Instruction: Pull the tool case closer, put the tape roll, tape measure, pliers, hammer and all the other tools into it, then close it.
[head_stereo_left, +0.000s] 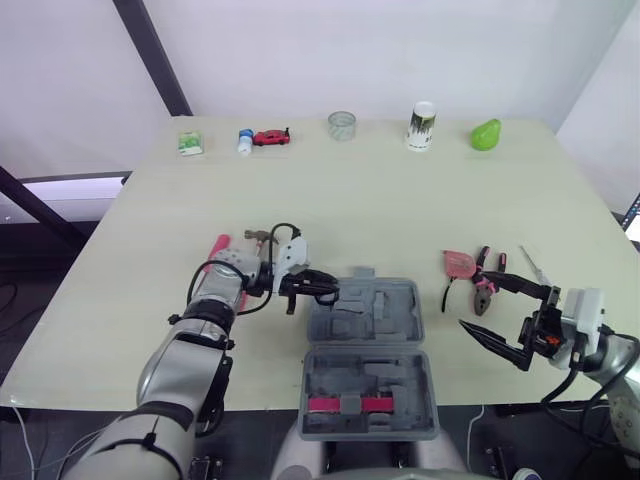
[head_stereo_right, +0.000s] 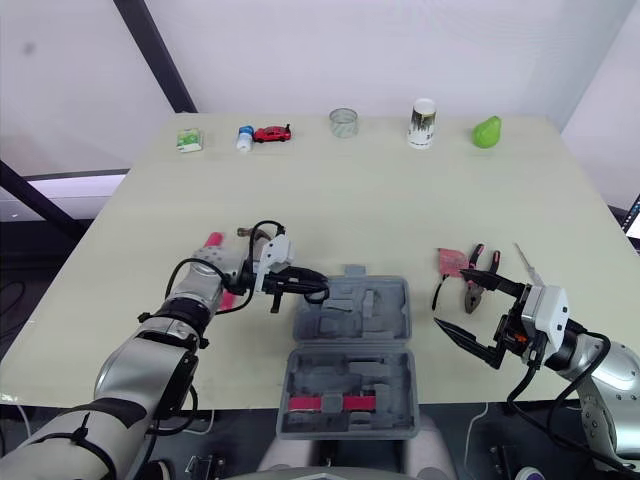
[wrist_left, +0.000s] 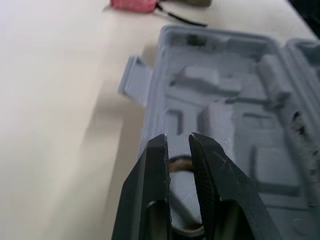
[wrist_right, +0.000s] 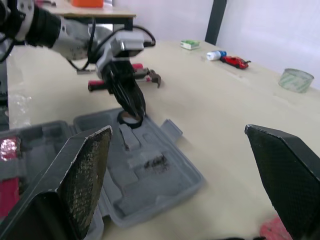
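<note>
The grey tool case (head_stereo_left: 365, 345) lies open at the table's front middle, with a red item (head_stereo_left: 345, 404) in its near half. My left gripper (head_stereo_left: 322, 288) reaches over the far half's left corner, shut on a black tape roll (wrist_right: 129, 118) that shows between its fingers (wrist_left: 159, 165). The red-handled hammer (head_stereo_left: 222, 246) lies behind my left wrist. A pink tape measure (head_stereo_left: 458, 263), red-handled pliers (head_stereo_left: 487, 283) and a thin metal tool (head_stereo_left: 533, 265) lie to the right of the case. My right gripper (head_stereo_left: 480, 302) hovers open just in front of the pliers.
Along the far edge stand a green packet (head_stereo_left: 190, 143), a small bottle (head_stereo_left: 245, 141), a red toy car (head_stereo_left: 271, 137), a clear cup (head_stereo_left: 342, 125), a can (head_stereo_left: 423, 125) and a green pear (head_stereo_left: 486, 134). The table's front edge runs under the case's near half.
</note>
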